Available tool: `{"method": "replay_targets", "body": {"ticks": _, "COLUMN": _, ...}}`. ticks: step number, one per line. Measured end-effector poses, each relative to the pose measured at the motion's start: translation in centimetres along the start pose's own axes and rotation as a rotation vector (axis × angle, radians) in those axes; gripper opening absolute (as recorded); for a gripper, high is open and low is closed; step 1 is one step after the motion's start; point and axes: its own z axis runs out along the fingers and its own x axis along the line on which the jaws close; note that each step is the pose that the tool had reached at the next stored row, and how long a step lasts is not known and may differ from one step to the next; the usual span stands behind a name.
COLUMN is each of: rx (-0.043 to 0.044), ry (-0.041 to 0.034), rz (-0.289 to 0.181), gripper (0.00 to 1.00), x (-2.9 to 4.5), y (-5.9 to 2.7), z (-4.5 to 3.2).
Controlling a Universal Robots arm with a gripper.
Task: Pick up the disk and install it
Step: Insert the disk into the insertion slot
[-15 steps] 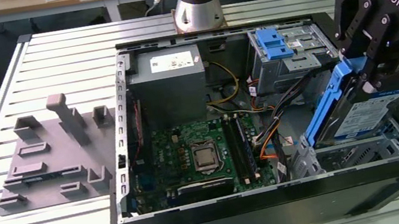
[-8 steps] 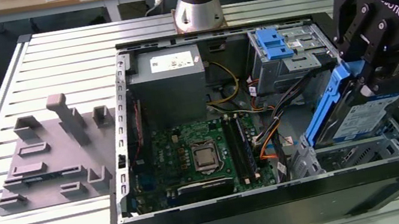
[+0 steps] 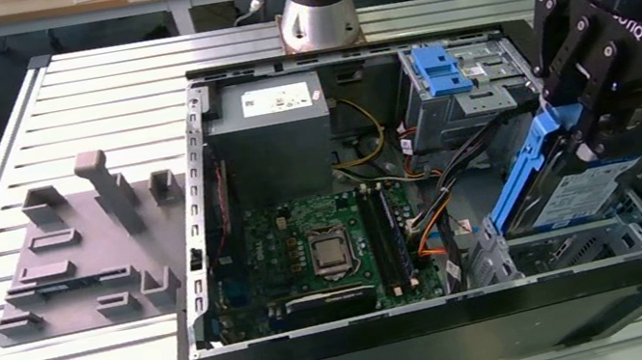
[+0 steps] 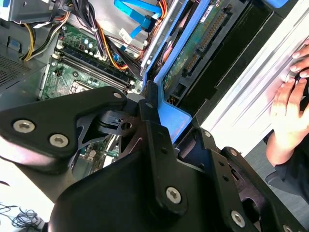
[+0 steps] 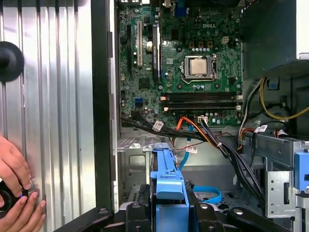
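Note:
The disk point(image 3: 562, 191), a silver drive with a white and blue label in blue rails, hangs tilted over the open computer case point(image 3: 197, 259), at the exterior view's right. Its lower end sits just above the metal drive bay point(image 3: 567, 248) near the case's front corner. My black gripper point(image 3: 594, 132) is shut on the disk's upper end. In the second wrist view the fingers point(image 4: 147, 104) clamp the blue rail point(image 4: 175, 117), and the drive's green circuit board point(image 4: 193, 53) faces the camera. The first wrist view has the blue rail point(image 5: 166, 180) standing over the bay point(image 5: 135, 159).
Inside the case lie the motherboard point(image 3: 305, 241), a grey metal box point(image 3: 273, 124), a silver cage with a blue latch point(image 3: 455, 79) and loose cables point(image 5: 217, 140). A grey fixture plate point(image 3: 85, 249) sits on the slatted table. A person's hand point(image 4: 289, 108) rests beside the case.

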Motion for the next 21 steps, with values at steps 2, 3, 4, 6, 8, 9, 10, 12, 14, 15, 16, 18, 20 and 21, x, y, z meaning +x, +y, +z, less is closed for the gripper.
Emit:
{"method": "replay_targets", "body": {"ticks": 2, "rx": 0.0, "ry": 0.0001, "rz": 0.0, "gripper": 0.37, "x": 0.0, "y": 0.0, "z": 0.14}}
{"method": "replay_targets", "body": {"ticks": 3, "rx": 0.0, "ry": 0.0001, "rz": 0.0, "gripper": 0.37, "x": 0.0, "y": 0.0, "z": 0.22}}
{"method": "replay_targets", "body": {"ticks": 4, "rx": 0.0, "ry": 0.0, "rz": 0.0, "gripper": 0.37, "x": 0.0, "y": 0.0, "z": 0.29}}
{"method": "replay_targets", "body": {"ticks": 6, "rx": 0.0, "ry": 0.0, "rz": 0.0, "gripper": 0.37, "x": 0.0, "y": 0.01, "z": 0.44}}
{"method": "replay_targets", "body": {"ticks": 8, "rx": 0.0, "ry": 0.0001, "rz": 0.0, "gripper": 0.37, "x": 0.0, "y": 0.01, "z": 0.58}}
{"method": "replay_targets", "body": {"ticks": 9, "rx": 0.0, "ry": 0.0001, "rz": 0.0, "gripper": 0.37, "x": 0.0, "y": 0.01, "z": 0.65}}
{"method": "replay_targets", "body": {"ticks": 10, "rx": 0.0, "ry": 0.0, "rz": 0.0, "gripper": 0.37, "x": -0.01, "y": 0.01, "z": 0.72}}
{"method": "replay_targets", "body": {"ticks": 12, "rx": 0.0, "ry": 0.0, "rz": 0.0, "gripper": 0.37, "x": 0.0, "y": 0.01, "z": 0.87}}
{"method": "replay_targets", "body": {"ticks": 14, "rx": 0.0, "ry": 0.0, "rz": 0.0, "gripper": 0.37, "x": -0.01, "y": 0.01, "z": 1.01}}
{"method": "replay_targets", "body": {"ticks": 15, "rx": 0.0, "ry": 0.0, "rz": 0.0, "gripper": 0.37, "x": -0.01, "y": 0.01, "z": 1.09}}
{"method": "replay_targets", "body": {"ticks": 16, "rx": 0.0, "ry": 0.0001, "rz": 0.0, "gripper": 0.37, "x": -0.01, "y": 0.01, "z": 1.16}}
{"method": "replay_targets", "body": {"ticks": 18, "rx": 0.0, "ry": 0.0, "rz": 0.0, "gripper": 0.37, "x": -0.01, "y": 0.01, "z": 1.33}}
{"method": "replay_targets", "body": {"ticks": 20, "rx": 0.0, "ry": 0.0001, "rz": 0.0, "gripper": 0.37, "x": -0.01, "y": 0.01, "z": 1.48}}
{"method": "replay_targets", "body": {"ticks": 21, "rx": 0.0, "ry": 0.0001, "rz": 0.0, "gripper": 0.37, "x": -0.01, "y": 0.01, "z": 1.56}}
